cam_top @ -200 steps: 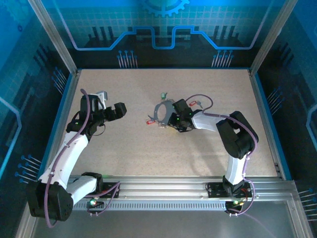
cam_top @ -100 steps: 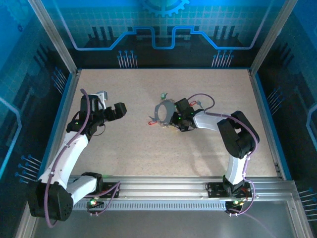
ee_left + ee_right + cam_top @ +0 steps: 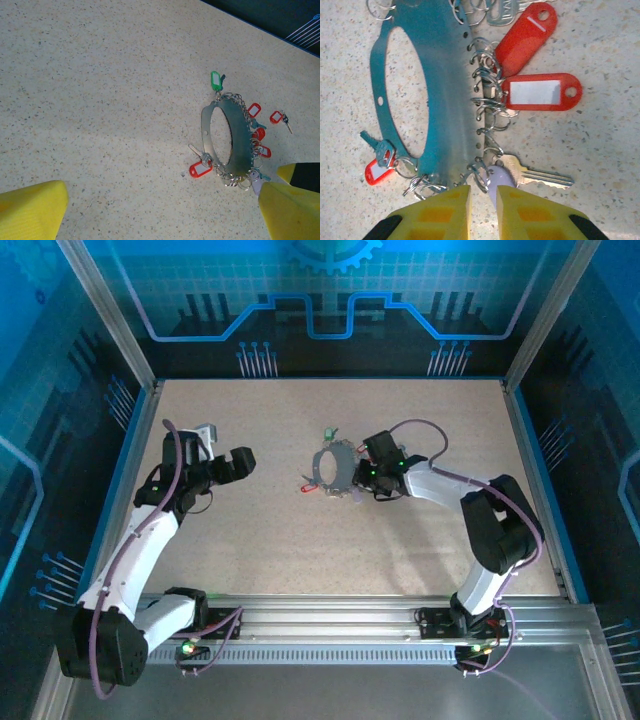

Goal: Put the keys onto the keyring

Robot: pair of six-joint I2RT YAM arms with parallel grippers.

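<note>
The keyring [image 3: 335,468] is a wide metal band [image 3: 445,100] lying flat mid-table, its rim hung with small split rings. Keys hang from it: a red-tagged key [image 3: 200,170] at its near left, a green tag [image 3: 215,80] at the far end, and three red tags [image 3: 540,92] on the right side. My right gripper [image 3: 483,192] sits at the band's near right edge. It is nearly shut, with a purple tag [image 3: 499,179] running in between its fingers; that tag's brass key [image 3: 540,177] lies alongside. My left gripper [image 3: 160,200] hovers open, well to the left.
One more red-tagged key [image 3: 276,117] lies on the table just right of the band, apart from it. The speckled table [image 3: 260,530] is walled in by a blue frame. The left arm [image 3: 150,530] stretches along the left side.
The right gripper has drawn back a little to the right and its elbow has swung outward. The band has barely shifted. The left arm has not moved.
</note>
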